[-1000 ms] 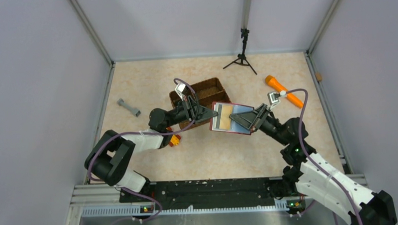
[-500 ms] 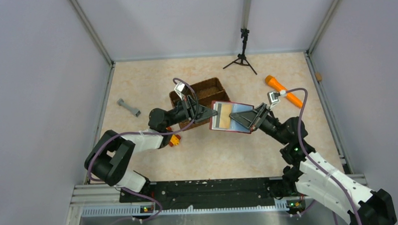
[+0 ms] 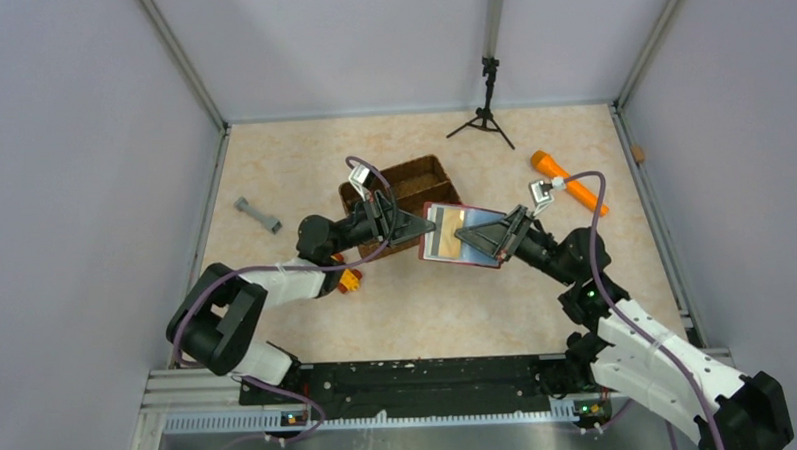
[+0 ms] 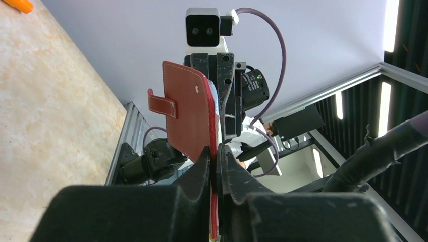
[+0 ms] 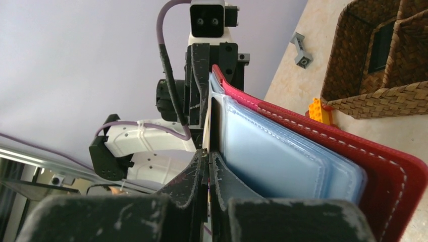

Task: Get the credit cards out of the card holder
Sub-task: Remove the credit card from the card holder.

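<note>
Card holder (image 3: 480,218) — edge in left pincer (image 3: 418,234), tan card (image 3: 440,242) in right pincer (image 3: 462,236)

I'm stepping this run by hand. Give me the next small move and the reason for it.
Probably draw the right pincer back toward its own base. It is shut on the thin edge of what looks like the tan card inside the open card holder, while the left pincer clamps the holder's opposite edge, so the card should slide out.
</note>
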Controlling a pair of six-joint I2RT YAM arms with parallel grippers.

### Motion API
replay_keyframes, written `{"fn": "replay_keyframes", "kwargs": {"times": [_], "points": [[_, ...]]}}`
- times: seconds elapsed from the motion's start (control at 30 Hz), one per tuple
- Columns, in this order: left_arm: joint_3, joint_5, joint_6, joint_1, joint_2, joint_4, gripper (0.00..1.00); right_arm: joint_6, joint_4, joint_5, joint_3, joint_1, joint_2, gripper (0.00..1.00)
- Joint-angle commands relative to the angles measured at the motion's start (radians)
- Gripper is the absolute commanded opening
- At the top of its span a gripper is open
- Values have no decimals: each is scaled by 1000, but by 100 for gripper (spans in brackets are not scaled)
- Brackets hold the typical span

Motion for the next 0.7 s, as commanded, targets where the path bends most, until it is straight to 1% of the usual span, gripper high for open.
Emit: {"fn": "replay_keyframes", "kwargs": {"times": [0.0,0.03,0.1,0.17,0.2,0.23,0.47,0.67], "points": [[15,-3,25,-1,-44,24,12,-16,5,-10,32,-6,-13,0],[15,-1,27,-1,-45,23,15,-19,-4,-6,33,-6,-17,0],[15,0,30,-1,-46,18,17,-22,-16,-3,34,-6,-21,0],[11,-2,36,-2,-50,10,10,-21,-19,-6,34,-6,-22,0],[11,-2,39,-2,-52,6,3,-22,-19,-7,34,-6,-21,0],[10,-4,41,-2,-53,3,0,-21,-22,-7,33,-6,-23,0],[-1,-22,31,6,-74,6,0,-25,-67,11,21,-20,-56,0],[0,-19,-1,17,-80,44,0,-3,-58,2,-21,-49,-83,0]]}}
